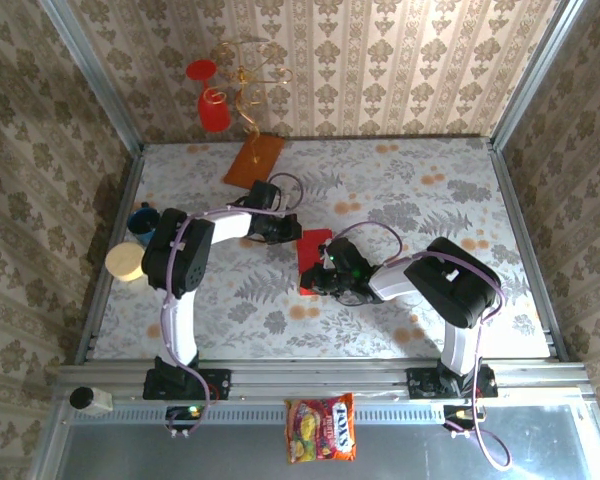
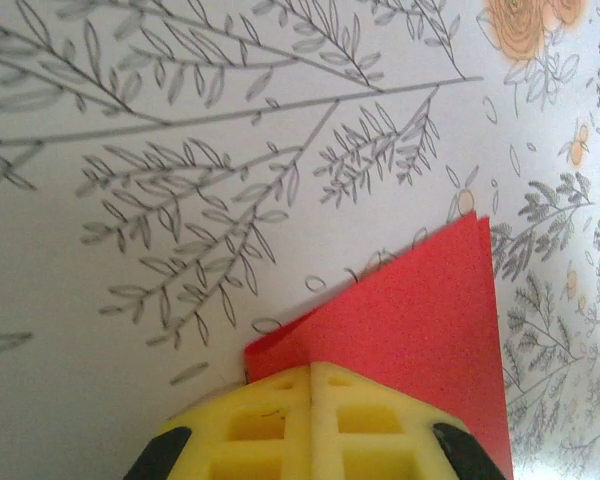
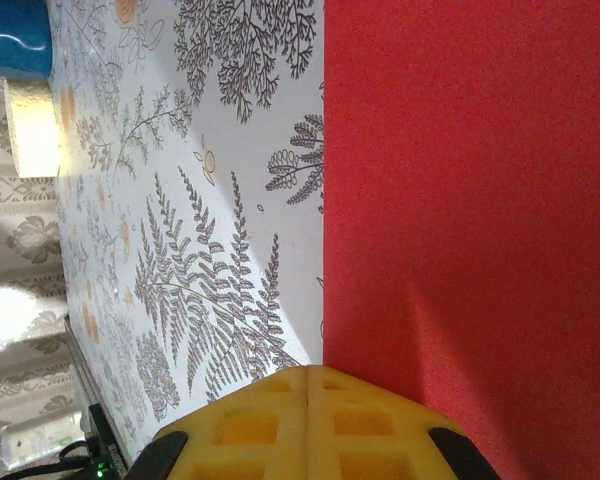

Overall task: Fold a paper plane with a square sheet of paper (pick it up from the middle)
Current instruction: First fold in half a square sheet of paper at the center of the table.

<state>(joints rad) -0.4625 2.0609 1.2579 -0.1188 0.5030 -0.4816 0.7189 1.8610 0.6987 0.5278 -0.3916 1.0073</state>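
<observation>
Paper (image 1: pixel 315 252): red sheet lying near the centre of the table (image 1: pixel 440 200), between the two grippers. The left wrist view shows two layers at one corner, so it looks folded over.
Handling: I judge it very light, thin and limp. It probably creases at a touch and slides on the smooth top.
Hold: a flat sheet offers the fingers no edge. The best place is the middle, pinching up a ridge or a raised fold there.
Left gripper (image 2: pixel 312 385): jaws closed, yellow tips together at the paper's 10 o'clock edge. I cannot tell whether a layer is pinched.
Right gripper (image 3: pixel 310 390): jaws closed, tips together at the paper's 7 o'clock edge, on it or just over it.
Around: tub (image 1: pixel 127 262) and blue cup (image 1: pixel 140 215) at 9 o'clock by the table edge. Goblet (image 1: pixel 215 108) and board (image 1: pixel 255 158) sit at 11 o'clock, well apart from the paper. Bag (image 1: pixel 322 428) is at 6 o'clock, off the table.
In the way: only the arms themselves. Both wrists crowd the sheet, so one likely has to back off before a middle pick.
</observation>
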